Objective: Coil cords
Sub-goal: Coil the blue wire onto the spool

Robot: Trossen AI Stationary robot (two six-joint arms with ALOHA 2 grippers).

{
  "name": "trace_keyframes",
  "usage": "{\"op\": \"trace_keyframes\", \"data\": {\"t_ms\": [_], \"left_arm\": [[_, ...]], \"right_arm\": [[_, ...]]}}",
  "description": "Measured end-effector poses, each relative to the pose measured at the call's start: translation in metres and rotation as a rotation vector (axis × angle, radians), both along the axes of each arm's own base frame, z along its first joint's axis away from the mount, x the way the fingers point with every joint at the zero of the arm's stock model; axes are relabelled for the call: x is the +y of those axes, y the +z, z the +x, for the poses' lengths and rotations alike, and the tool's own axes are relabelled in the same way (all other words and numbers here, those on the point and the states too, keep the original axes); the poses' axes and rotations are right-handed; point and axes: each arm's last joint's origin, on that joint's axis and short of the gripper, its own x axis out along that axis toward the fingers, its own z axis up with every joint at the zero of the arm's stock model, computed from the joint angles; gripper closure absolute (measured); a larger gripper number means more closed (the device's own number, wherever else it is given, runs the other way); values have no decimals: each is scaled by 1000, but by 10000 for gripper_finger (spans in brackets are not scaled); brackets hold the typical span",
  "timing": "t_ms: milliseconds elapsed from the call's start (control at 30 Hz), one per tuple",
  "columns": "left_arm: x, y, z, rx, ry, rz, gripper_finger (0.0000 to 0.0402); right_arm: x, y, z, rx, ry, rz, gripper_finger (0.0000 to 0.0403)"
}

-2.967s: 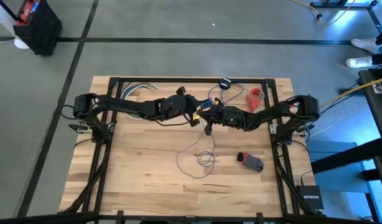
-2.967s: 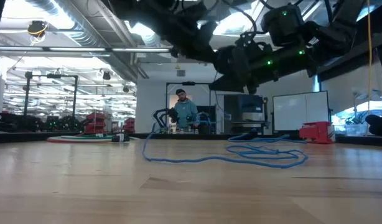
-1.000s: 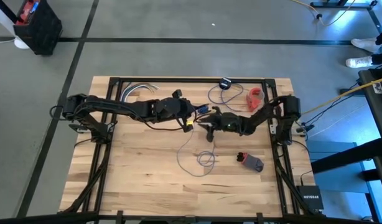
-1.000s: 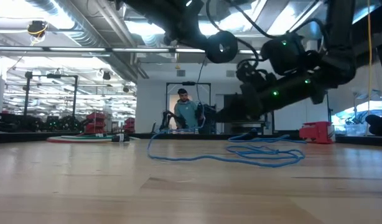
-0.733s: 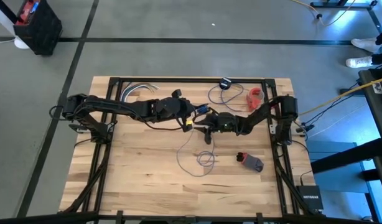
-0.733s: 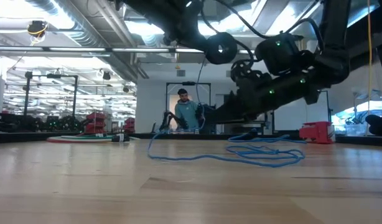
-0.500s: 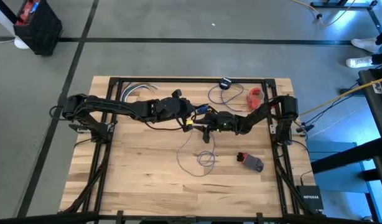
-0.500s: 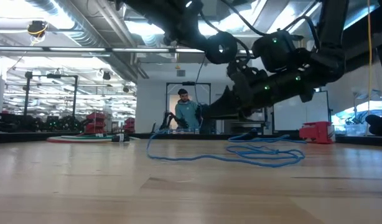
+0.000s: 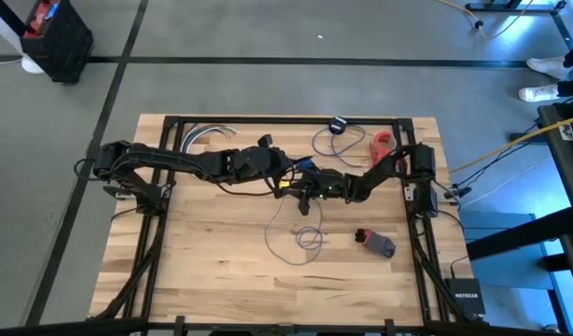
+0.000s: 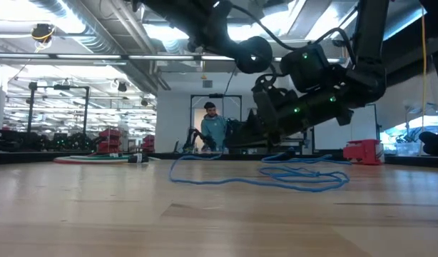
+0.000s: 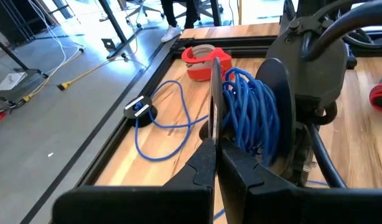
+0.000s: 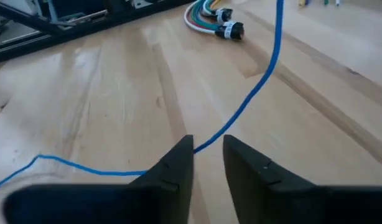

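Observation:
A thin blue cord lies in loose loops on the table's middle and near part, also seen in the low view. Another stretch loops at the far edge and ends in a small black disc. Part of the cord is wound on a dark two-disc reel at the table's centre. My left gripper, at the centre, is shut on the reel. My right gripper is just right of it, narrowly open, with the cord running between its fingers. My left gripper pinches the rim of the reel's thin nearer disc between its two fingers. The fingers point roughly level toward the table's right. The reel stands on edge, clear of the table, with the blue coil between its discs. My right gripper has a free stretch of the cord running through the narrow gap between its fingers, against one fingertip. The fingers lie across the cord and slant down toward the table's far left. The cord rises from the table through the gap.
A red tape dispenser stands at the far right. A red and grey object lies near right. A bundle of coloured cables lies at the far left. A black frame rims the table. A person stands in the room beyond.
My right gripper has moved well down and a little toward the table's near side. The loops on the table have stayed where they were.

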Motion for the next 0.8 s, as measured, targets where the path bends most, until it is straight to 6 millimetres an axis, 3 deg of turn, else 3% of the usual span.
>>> {"op": "trace_keyframes", "data": {"t_ms": [167, 233, 567, 800], "left_arm": [[0, 0, 0, -2, 0, 0, 402], [0, 0, 0, -2, 0, 0, 402], [-1, 0, 0, 2, -4, 0, 402], [-2, 0, 0, 2, -7, 1, 402]], "right_arm": [[0, 1, 0, -12, -6, -4, 389], [0, 1, 0, -13, -8, -5, 396], [0, -4, -2, 48, -21, -5, 386], [1, -4, -1, 52, 9, 10, 324]]}}
